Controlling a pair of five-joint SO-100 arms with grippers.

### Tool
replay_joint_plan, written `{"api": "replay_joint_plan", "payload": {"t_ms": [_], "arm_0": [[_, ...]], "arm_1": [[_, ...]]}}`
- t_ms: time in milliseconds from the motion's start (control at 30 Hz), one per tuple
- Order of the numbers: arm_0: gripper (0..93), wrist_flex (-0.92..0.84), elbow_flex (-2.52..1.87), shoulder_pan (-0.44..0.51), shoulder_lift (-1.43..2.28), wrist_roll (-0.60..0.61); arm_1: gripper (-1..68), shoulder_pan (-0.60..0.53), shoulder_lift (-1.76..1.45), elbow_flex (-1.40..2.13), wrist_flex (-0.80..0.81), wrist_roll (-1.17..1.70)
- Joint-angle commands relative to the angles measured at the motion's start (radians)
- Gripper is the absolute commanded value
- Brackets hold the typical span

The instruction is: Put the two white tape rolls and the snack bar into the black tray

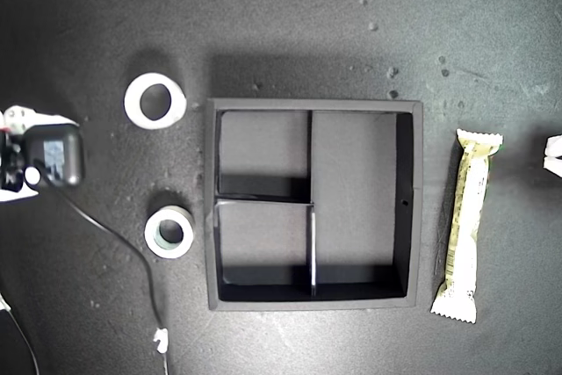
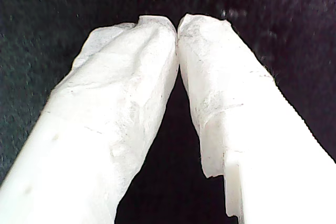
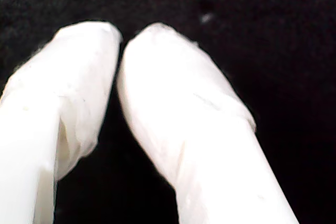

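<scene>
Nothing is done yet. You have all three compartments of the black tray [image 1: 314, 110] bare: two small square ones on the exterior view's left, one long one on its right.

Both white tape rolls sit on the desk [image 1: 290, 24] to the exterior view's left of the tray. The larger white tape roll [image 1: 154, 100] lies near the tray's far-left corner. The smaller white tape roll [image 1: 169, 231], with the greyish-green core, lies just beside the tray's left wall, nearer the camera's bottom edge. Both lie flat, hole up, apart from the tray and well apart from each other.

The snack bar [image 1: 465, 224] lies on the exterior view's right, just beside the tray's right wall, lengthwise along it, not touching.

So all three placements are left for you.

My first gripper [image 2: 177, 24]: fingers [image 2: 126, 93] wrapped in white, tips meeting, nothing between them. My second gripper [image 3: 122, 43]: fingers [image 3: 173, 108] closed tip to tip as well, holding nothing. Both see only dark surface beyond. You cannot match either to a side from the wrist views.

In the exterior view an arm part with a dark box and black cable [image 1: 123, 243] shows at the left edge, and a white bit [image 1: 553, 157] at the right edge.

The surface is a dark matte desk, with scattered pale specks and some crumbs on the far side. No room is visible beyond the desk.
</scene>
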State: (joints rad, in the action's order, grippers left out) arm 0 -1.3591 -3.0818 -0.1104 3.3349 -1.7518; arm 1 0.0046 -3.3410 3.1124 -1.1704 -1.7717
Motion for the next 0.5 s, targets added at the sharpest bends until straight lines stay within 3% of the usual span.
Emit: {"api": "replay_joint_plan", "payload": {"t_ms": [0,100,267,467], "arm_0": [[0.0,-0.002,-0.057,0.000,0.052,-0.064],[0.0,0.037,-0.057,0.094,0.052,-0.175],[0.0,0.176,-0.057,0.141,0.052,-0.104],[1.6,0.356,-0.057,0.123,0.052,0.034]], "arm_1": [[-0.3,0.012,-0.008,0.012,0.115,0.238],[-0.3,0.017,-0.008,0.012,0.245,0.236],[-0.4,0.025,-0.008,0.012,0.463,0.183],[-0.3,0.066,-0.008,0.012,0.411,-0.281]]}}
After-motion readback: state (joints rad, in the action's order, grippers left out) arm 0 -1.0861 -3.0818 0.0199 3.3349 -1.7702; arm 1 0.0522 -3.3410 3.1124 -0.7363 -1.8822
